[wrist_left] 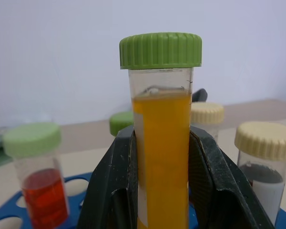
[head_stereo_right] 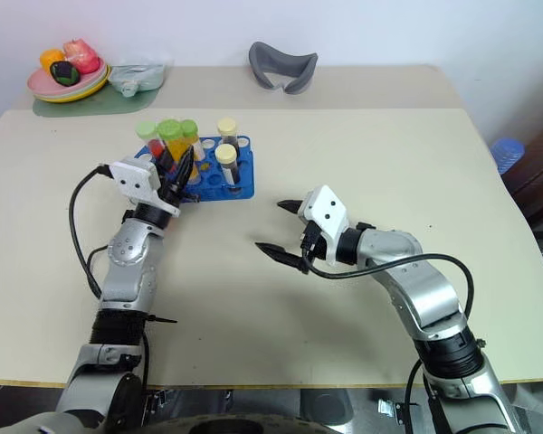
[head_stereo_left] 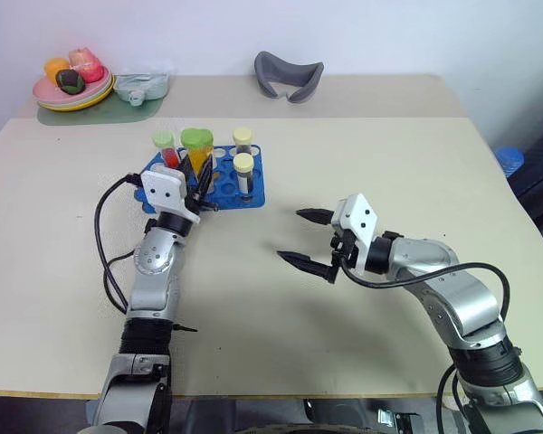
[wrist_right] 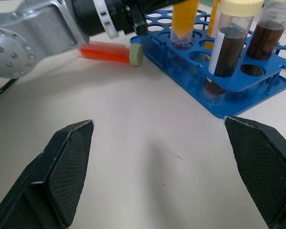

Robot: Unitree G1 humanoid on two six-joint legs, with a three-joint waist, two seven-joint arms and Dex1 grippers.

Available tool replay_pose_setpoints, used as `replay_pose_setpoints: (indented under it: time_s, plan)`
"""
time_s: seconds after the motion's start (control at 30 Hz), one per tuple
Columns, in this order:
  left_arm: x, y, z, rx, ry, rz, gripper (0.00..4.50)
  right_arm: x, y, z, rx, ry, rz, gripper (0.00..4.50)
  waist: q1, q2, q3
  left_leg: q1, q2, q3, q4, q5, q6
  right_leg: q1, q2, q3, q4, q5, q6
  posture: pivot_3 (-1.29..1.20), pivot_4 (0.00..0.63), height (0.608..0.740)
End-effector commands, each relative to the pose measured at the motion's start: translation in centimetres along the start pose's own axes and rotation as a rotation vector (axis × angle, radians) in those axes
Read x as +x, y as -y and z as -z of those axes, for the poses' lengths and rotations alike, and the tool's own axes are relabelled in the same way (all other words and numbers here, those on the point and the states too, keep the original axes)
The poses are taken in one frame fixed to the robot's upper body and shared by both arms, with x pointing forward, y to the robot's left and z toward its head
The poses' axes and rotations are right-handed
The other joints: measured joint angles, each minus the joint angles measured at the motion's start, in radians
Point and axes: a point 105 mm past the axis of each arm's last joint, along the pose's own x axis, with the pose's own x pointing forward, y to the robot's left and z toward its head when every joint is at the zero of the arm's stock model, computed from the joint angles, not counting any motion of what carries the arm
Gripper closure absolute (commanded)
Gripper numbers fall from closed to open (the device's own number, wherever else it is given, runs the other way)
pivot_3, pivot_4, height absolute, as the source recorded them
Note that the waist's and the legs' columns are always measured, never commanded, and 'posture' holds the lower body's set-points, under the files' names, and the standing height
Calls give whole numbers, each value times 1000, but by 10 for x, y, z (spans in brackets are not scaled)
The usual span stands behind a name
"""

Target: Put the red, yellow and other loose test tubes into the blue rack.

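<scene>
**Left gripper clamped on yellow-orange tube at the blue rack; right gripper spread wide.**

The beige rectangular table (head_stereo_left: pixel 362 145) meets a pale wall at 12 o'clock. On it, the bright blue plastic rack with round holes (head_stereo_left: pixel 255 185) stands left of centre, holding two upright cream-capped dark-liquid tubes (head_stereo_left: pixel 243 172). The left gripper (wrist_left: pixel 162 162) is clamped on the clear yellow-orange tube with green cap (wrist_left: pixel 161 143), held upright with its tip above the rack. The right gripper (head_stereo_left: pixel 306 238), at 4 o'clock from the rack and apart from it, has its fingers wide apart, empty. A red-liquid tube with pale-green cap (wrist_right: pixel 112 51) lies flat on the table just beside the rack. A grey curved headrest-like object (head_stereo_left: pixel 289 74) and a plate of toy food (head_stereo_left: pixel 72 86) sit near the far edge.
</scene>
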Motion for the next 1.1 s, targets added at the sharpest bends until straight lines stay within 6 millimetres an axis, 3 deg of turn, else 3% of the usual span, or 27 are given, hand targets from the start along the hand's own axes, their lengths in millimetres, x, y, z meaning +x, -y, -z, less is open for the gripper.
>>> replay_pose_setpoints:
  time_s: [0.03, 0.47, 1.1]
  plan:
    - [5, 6, -10, 25, 56, 26, 3686, 0, -5, -13, -23, 51, -9, 0, 0, 0, 0, 0, 0, 0, 0, 0, 0, 0, 0, 0, 0, 0, 0, 0, 150, 740]
    - [2, -6, 3, 62, 31, -48, 3686, -1, -1, -12, -29, 48, 6, 0, 0, 0, 0, 0, 0, 0, 0, 0, 0, 0, 0, 0, 0, 0, 0, 0, 150, 740]
    - [-6, -4, 7, 37, 12, -59, 3686, -1, -1, -11, -27, 46, 7, 0, 0, 0, 0, 0, 0, 0, 0, 0, 0, 0, 0, 0, 0, 0, 0, 0, 150, 740]
